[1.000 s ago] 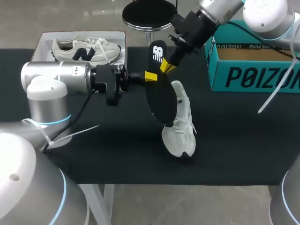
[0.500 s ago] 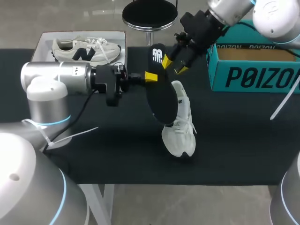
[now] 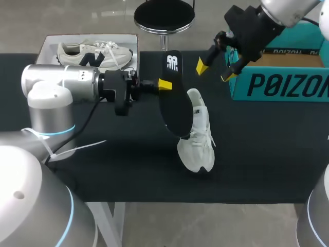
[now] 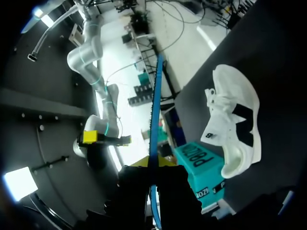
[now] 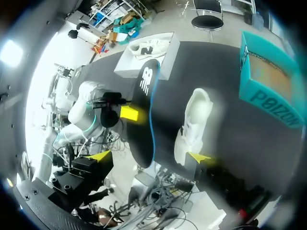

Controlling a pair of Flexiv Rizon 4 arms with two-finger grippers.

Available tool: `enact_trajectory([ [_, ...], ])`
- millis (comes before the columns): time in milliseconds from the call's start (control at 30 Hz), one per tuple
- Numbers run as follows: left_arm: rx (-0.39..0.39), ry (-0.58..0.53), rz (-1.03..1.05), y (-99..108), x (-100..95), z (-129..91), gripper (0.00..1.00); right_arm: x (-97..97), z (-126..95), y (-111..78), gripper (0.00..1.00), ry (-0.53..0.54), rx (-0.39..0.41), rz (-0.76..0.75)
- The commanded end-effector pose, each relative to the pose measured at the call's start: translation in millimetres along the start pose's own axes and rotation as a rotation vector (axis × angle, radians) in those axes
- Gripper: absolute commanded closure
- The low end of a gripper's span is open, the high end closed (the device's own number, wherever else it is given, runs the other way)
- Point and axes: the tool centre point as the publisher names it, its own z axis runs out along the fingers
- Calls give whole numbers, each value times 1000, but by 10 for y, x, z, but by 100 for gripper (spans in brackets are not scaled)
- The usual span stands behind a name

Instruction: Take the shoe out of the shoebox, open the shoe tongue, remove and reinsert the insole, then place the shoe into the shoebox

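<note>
You're clamping insole (image 3: 175,105) edge with left tool (image 3: 164,85); right tool (image 3: 215,71) hovering spread, 1 o'clock. Insole likely light, floppy: pinch heel end.

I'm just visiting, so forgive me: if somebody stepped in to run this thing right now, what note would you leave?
Left gripper: shut on the black insole, held above the table.
Right gripper: open, empty, in the air near the teal shoebox.
White shoe: on the table, by the insole's lower end.
Done: shoe out, insole out.
Left: reinsert insole, put shoe in shoebox.
</note>
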Motion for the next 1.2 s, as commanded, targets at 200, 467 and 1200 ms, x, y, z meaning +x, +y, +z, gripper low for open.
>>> enact_trajectory([
  [200, 16, 1, -18, 14, 1, 42, 100, 79, -296, -367, 0, -33, -112, -9],
  [467, 58, 14, -393, 24, -1, 75, 100, 149, -295, -329, 0, -30, -135, -39],
  [1200, 109, -132, -1159, -192, 139, 85, 100, 178, -494, -335, 0, -99, -208, -94],
])
